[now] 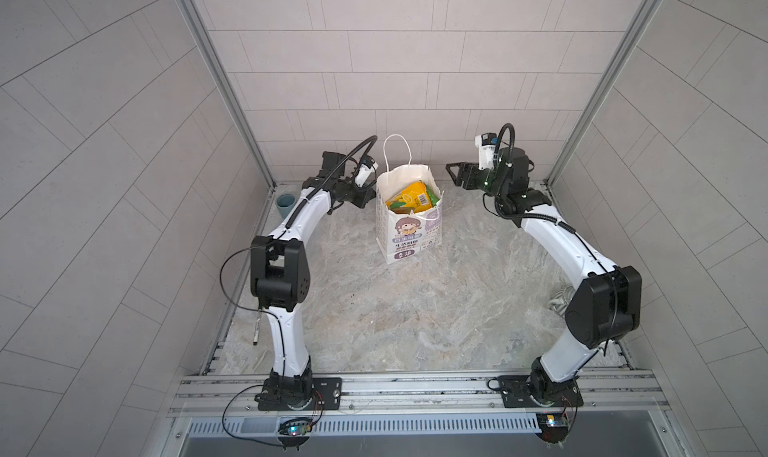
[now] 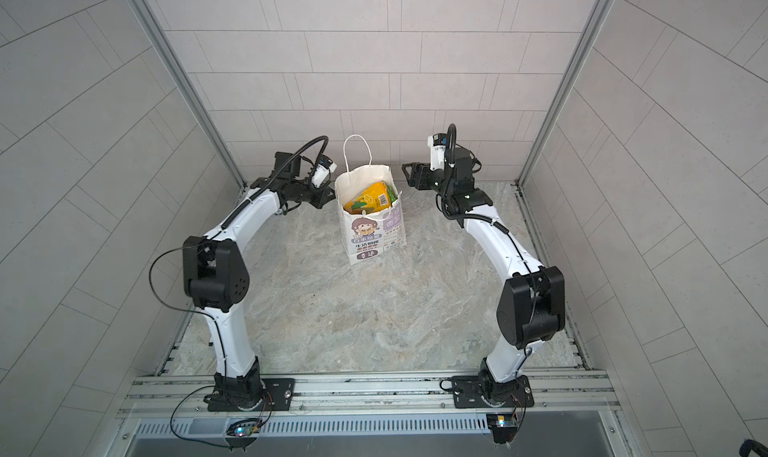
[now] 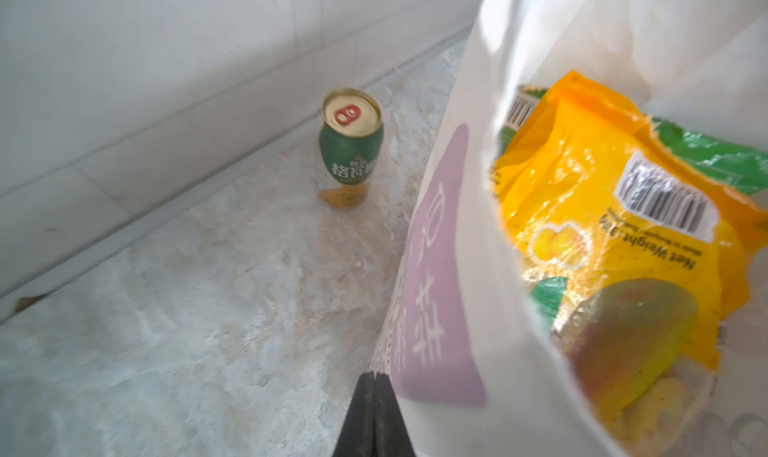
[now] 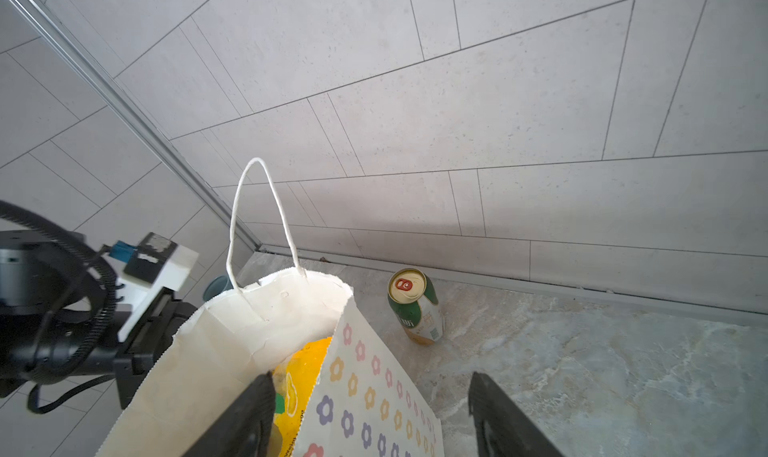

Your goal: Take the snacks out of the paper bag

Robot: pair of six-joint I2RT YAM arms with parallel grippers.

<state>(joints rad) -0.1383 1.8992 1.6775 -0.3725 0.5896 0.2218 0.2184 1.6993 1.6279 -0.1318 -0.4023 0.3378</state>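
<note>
Standing upright on the marble tabletop (image 1: 415,317) near the back wall, the bag (image 1: 409,230) has its mouth open and one cord handle raised. The snacks (image 1: 409,197) that show are inside it. A yellow packet (image 3: 582,193) lies on top, with a white barcode label, a mango picture and the words "Net Weight" legible in the left wrist view. A green packet (image 3: 706,159) shows behind it, with no print I can make out. The bag's front has a cartoon girl and purple panels of Chinese writing, too small to read in both top views. A purple side panel carries white characters, blurred in the left wrist view, and the other side is dotted with coloured flowers. The left jaws are together and hold nothing, just beside the bag's left wall, outside it. The right jaws stand wide apart and empty, off the bag's right side. A green-gold can (image 4: 415,305) stands upright behind the bag by the wall, with a red ring-pull and white Chinese lettering I cannot read. A cup (image 1: 286,204) sits in the back left corner.
</note>
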